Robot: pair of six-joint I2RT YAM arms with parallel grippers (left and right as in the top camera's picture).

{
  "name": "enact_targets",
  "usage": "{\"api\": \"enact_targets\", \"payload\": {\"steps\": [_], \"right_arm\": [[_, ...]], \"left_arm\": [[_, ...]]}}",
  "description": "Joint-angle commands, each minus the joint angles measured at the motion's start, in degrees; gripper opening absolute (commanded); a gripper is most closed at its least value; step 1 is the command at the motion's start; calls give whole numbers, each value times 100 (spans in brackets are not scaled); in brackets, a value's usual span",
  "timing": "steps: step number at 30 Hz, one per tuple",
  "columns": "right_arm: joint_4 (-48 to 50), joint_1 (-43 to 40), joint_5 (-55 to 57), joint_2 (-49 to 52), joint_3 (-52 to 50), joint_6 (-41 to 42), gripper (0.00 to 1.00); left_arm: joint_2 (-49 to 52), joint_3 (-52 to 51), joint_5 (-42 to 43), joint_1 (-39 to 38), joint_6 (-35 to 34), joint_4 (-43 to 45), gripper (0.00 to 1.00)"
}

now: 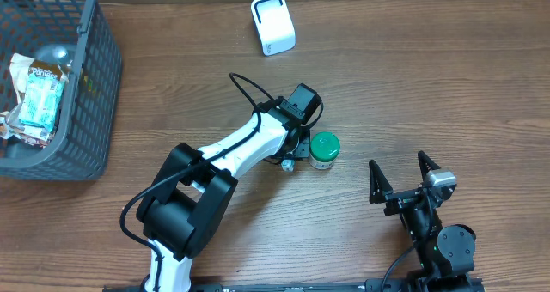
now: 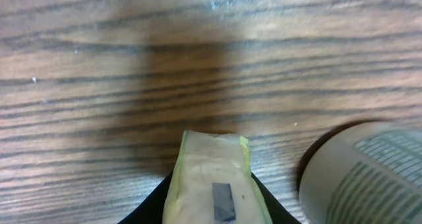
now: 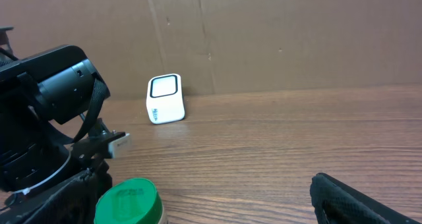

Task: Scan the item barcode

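Observation:
My left gripper points down at the table in the middle of the overhead view. In the left wrist view a pale yellow-green item with a small dark rectangle on it fills the gap between the black fingers of that gripper, its tip close to the wood. A green-lidded jar stands upright just right of that gripper, outside its jaws. The white scanner stands at the far edge. My right gripper is open and holds nothing, near the front right.
A dark plastic basket with several packaged items stands at the far left. A black cable loops above the left arm. A brown cardboard wall backs the table behind the scanner.

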Motion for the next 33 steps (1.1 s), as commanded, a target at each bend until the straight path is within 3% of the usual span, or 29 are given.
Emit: {"api": "enact_targets", "payload": {"steps": [1,15,26,33], "right_arm": [[42,-15,-9,-42,-61,-20,100],[42,-15,-9,-42,-61,-20,100],[42,-15,-9,-42,-61,-20,100],[42,-15,-9,-42,-61,-20,100]], "left_arm": [[-68,-57,-127,-2,-118,116,29],[-68,-57,-608,-2,57,227,31],[-68,-50,-501,0,424,223,52],[-74,356,-503,11,446,31,57]]}}
